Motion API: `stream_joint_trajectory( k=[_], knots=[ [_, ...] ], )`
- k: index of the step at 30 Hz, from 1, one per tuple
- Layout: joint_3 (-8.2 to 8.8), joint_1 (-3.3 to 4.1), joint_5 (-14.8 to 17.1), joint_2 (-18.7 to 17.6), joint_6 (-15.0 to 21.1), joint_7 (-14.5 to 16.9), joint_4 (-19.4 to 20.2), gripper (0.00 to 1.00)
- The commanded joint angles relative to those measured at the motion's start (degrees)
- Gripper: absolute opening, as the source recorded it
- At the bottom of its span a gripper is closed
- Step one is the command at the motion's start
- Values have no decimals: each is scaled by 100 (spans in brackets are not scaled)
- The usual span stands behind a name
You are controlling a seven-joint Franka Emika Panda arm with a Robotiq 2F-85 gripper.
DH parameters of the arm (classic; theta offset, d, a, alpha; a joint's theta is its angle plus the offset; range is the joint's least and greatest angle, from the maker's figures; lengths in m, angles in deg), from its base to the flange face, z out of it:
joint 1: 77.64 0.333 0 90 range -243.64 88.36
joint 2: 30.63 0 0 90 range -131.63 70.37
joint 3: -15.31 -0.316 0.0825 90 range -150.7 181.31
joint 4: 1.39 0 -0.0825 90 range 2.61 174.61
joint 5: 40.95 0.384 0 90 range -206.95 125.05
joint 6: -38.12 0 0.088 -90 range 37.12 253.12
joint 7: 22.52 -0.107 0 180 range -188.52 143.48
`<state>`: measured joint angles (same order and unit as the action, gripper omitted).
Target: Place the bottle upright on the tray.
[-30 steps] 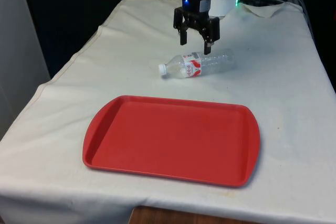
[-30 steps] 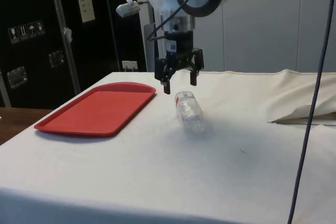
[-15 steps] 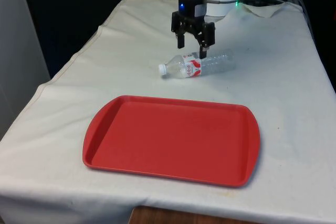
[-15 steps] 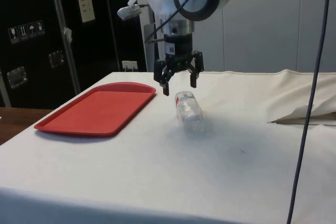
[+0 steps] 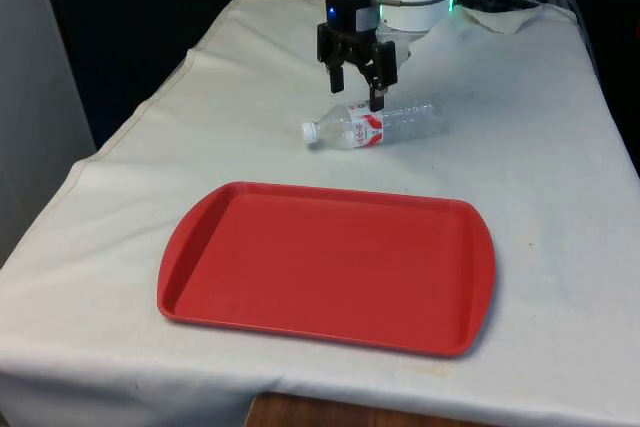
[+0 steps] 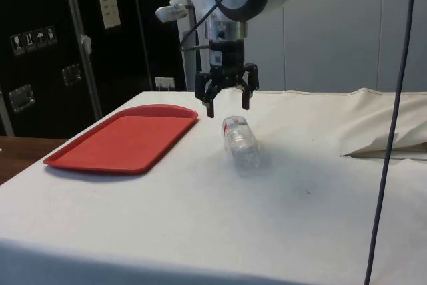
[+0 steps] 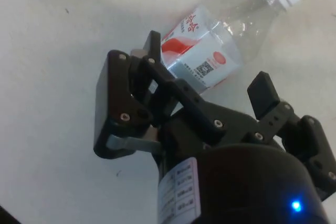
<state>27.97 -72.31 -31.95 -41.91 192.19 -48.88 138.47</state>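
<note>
The white-clothed table (image 5: 560,207) carries a red tray (image 5: 330,267), bare, at its near end. Beyond the tray, well apart from it, a clear plastic water bottle (image 5: 375,122) lies on its side, white cap (image 5: 310,132) toward the front view's left. The gripper (image 5: 355,82) hangs just above its red-and-white label (image 7: 202,51), jaws spread and empty. Seemingly empty, the bottle should be light, slick and crushable; the labelled middle looks the best hold

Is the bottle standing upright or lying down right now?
Lying down. The bottle rests on its side on the cloth, white cap toward the front view's left, beyond the red tray.
</note>
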Motion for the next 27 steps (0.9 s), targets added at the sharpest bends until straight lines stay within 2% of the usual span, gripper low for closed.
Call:
stream_joint_trajectory(
  k=[1,2,3,4,11,12,13,14,19,20,21,22,27],
  knots=[
    [-69,-69,235,-11,-92,201,-46,100],
    [-57,-74,292,-29,-115,252,-69,100],
    [29,-17,160,-46,-86,155,-63,100],
    [-40,-86,395,-69,-160,338,-115,100],
    [0,-115,756,-183,-304,630,-258,100],
    [74,-52,602,-206,-246,510,-241,100],
    [11,-126,859,-206,-338,710,-292,100],
    [17,-132,922,-223,-361,756,-309,100],
    [63,-126,1243,-258,-498,968,-378,100],
    [132,-74,1123,-281,-458,882,-367,100],
    [132,-74,1175,-281,-476,905,-367,100],
    [74,-126,1335,-264,-533,1003,-384,100],
    [97,-120,1541,-269,-625,1026,-407,100]
  ],
)
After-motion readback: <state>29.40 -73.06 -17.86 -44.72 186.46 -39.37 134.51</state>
